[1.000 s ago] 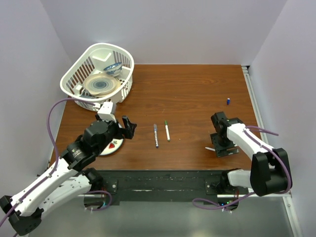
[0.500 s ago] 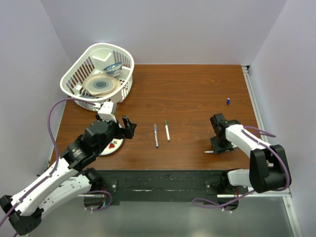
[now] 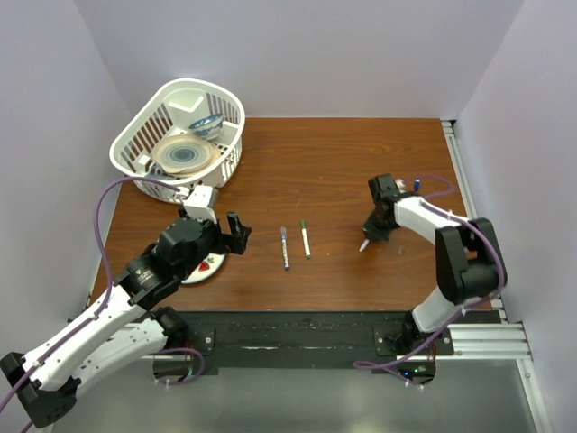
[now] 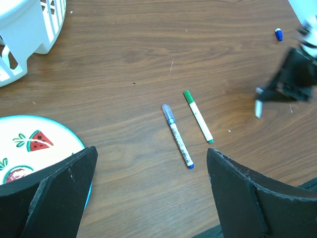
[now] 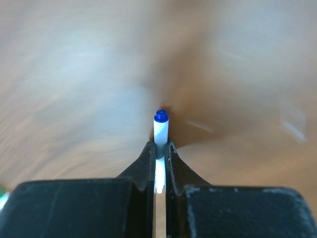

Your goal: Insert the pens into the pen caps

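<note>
My right gripper (image 3: pixel 370 232) is shut on a white pen (image 3: pixel 363 244) and holds it on the table's right half. In the right wrist view the pen (image 5: pixel 161 130) pokes out past the gripper (image 5: pixel 161 147), ending in a small blue tip. A tiny blue pen cap (image 3: pixel 417 184) stands behind and to the right of it, and it also shows in the left wrist view (image 4: pixel 278 34). Two more pens lie side by side mid-table: one with a grey-purple end (image 3: pixel 285 248) (image 4: pixel 177 135), one with a green end (image 3: pixel 305 239) (image 4: pixel 198 116). My left gripper (image 3: pixel 233 233) (image 4: pixel 152 158) hangs open to their left, holding nothing.
A white basket (image 3: pixel 236 113) (image 4: pixel 29 25) with a plate and a small bowl inside stands at the back left. A watermelon-patterned plate (image 3: pixel 206 268) (image 4: pixel 34 144) lies under my left arm. A metal rail runs along the table's right edge (image 3: pixel 462 180).
The right gripper closed on the pen lying near the front right and moved it back and left. The left arm barely moved.
</note>
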`<act>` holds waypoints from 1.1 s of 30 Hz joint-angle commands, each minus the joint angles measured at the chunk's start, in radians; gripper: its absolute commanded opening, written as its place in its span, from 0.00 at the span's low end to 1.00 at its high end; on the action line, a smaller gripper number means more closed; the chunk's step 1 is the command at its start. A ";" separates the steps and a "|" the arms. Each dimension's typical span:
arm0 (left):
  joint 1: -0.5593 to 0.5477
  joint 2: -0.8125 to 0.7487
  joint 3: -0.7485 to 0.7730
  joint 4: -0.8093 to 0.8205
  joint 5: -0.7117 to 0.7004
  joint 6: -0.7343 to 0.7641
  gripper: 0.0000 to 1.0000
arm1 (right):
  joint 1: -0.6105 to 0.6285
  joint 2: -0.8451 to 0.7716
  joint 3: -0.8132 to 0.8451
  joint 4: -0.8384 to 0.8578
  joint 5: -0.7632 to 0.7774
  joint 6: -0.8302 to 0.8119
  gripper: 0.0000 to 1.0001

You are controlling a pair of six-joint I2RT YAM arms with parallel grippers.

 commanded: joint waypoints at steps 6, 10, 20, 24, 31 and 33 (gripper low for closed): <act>0.001 -0.018 -0.022 0.070 0.031 0.057 0.96 | 0.164 0.187 0.209 0.023 0.001 -0.591 0.00; -0.001 -0.012 -0.013 0.053 0.078 0.109 0.95 | 0.176 0.138 0.188 0.058 -0.223 -0.799 0.00; 0.001 -0.064 -0.027 0.108 0.182 0.237 0.92 | 0.322 0.242 0.221 -0.057 -0.412 -1.176 0.00; -0.001 -0.081 -0.016 0.111 0.230 0.326 0.90 | 0.412 0.193 0.186 -0.007 -0.357 -1.261 0.00; 0.001 -0.073 0.021 0.093 0.290 0.386 0.87 | 0.440 0.188 0.197 -0.019 -0.248 -1.234 0.00; 0.001 -0.076 0.025 0.090 0.287 0.387 0.86 | 0.440 0.172 0.191 -0.003 -0.215 -1.212 0.00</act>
